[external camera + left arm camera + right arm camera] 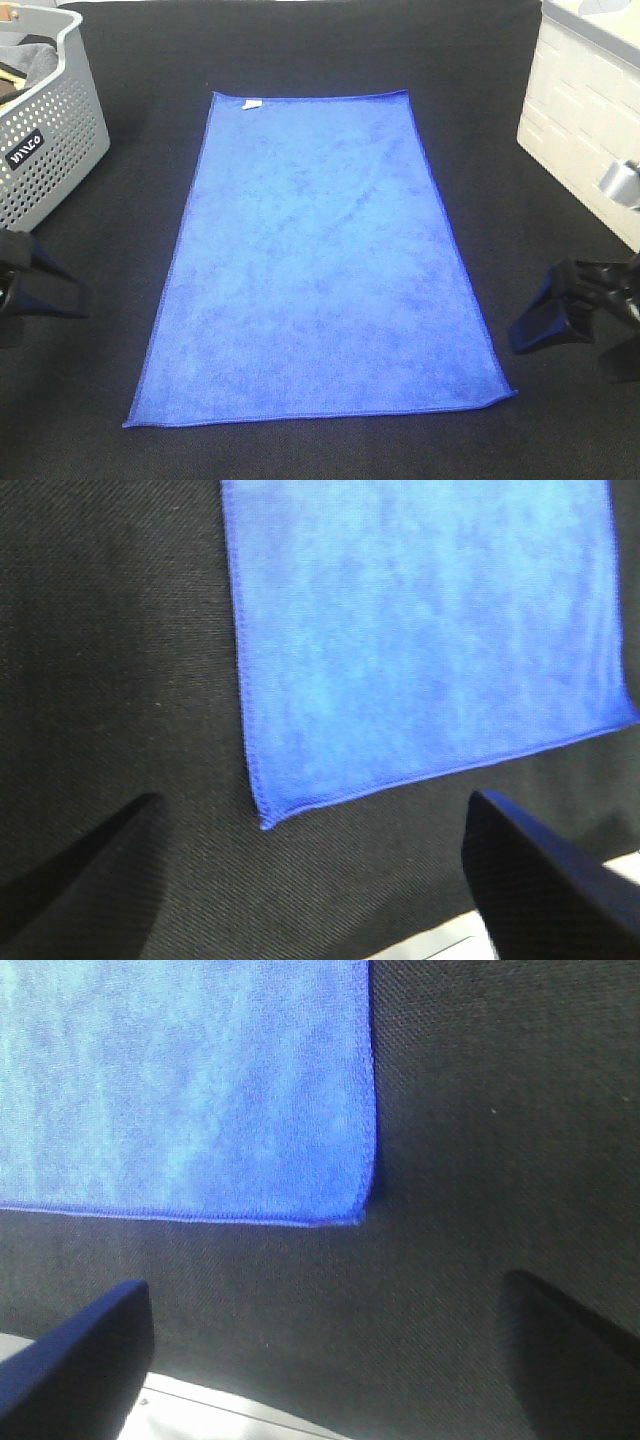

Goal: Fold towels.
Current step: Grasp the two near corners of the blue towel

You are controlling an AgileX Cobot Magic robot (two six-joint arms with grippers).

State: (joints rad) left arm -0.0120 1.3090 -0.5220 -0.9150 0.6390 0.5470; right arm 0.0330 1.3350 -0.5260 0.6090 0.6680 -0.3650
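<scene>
A royal-blue towel lies spread flat on the black table cover, its long side running from front to back, with a small white tag at its far left corner. My left gripper hovers off the towel's left edge near the front. In the left wrist view the towel's near left corner lies ahead of the left gripper, whose fingers stand wide apart and empty. My right gripper is off the towel's right edge. The right gripper is open too, with the near right corner ahead of it.
A grey perforated basket holding a grey cloth stands at the back left. A white box sits at the back right. The pale table edge shows just behind the grippers.
</scene>
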